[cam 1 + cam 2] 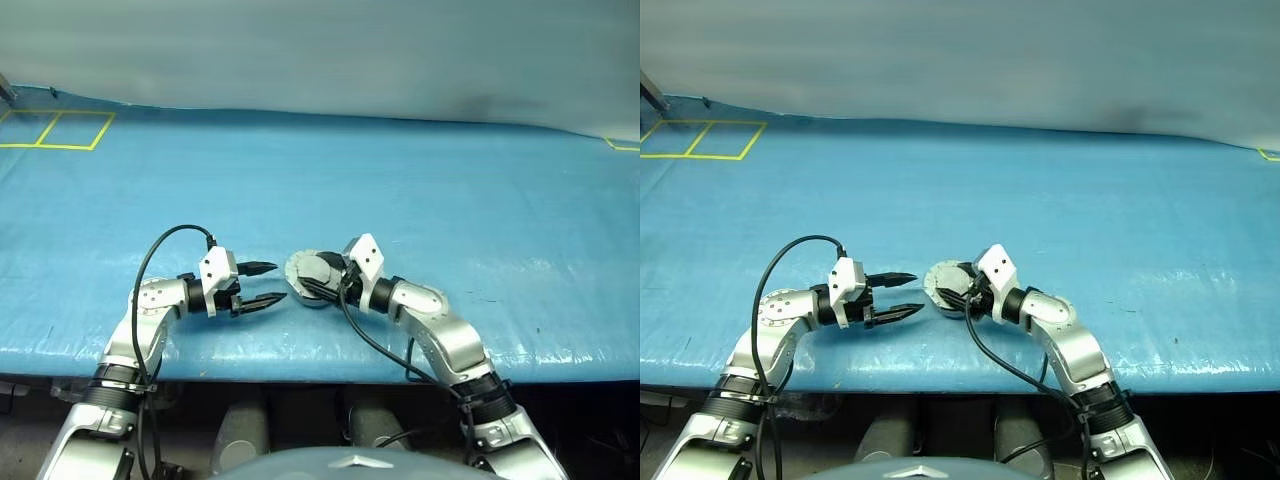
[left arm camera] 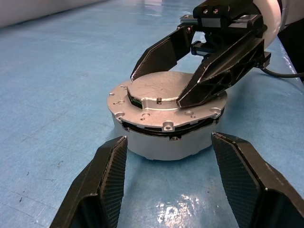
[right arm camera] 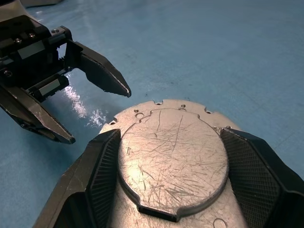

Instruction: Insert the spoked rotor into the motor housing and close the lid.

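Observation:
The motor housing, a short silver puck, sits on the blue table near the front edge. The lid, a scratched silver disc with a notched rim, lies on top of it, not fully closed. The spoked rotor is hidden. My right gripper reaches in from the right, its two black fingers set against opposite sides of the lid's raised centre. My left gripper hovers just left of the housing, open and holding nothing, pointing at the housing's side.
Blue sheeting covers the table. Yellow tape squares mark the far left corner. The table's front edge runs just below both arms. Black cables loop off both wrists.

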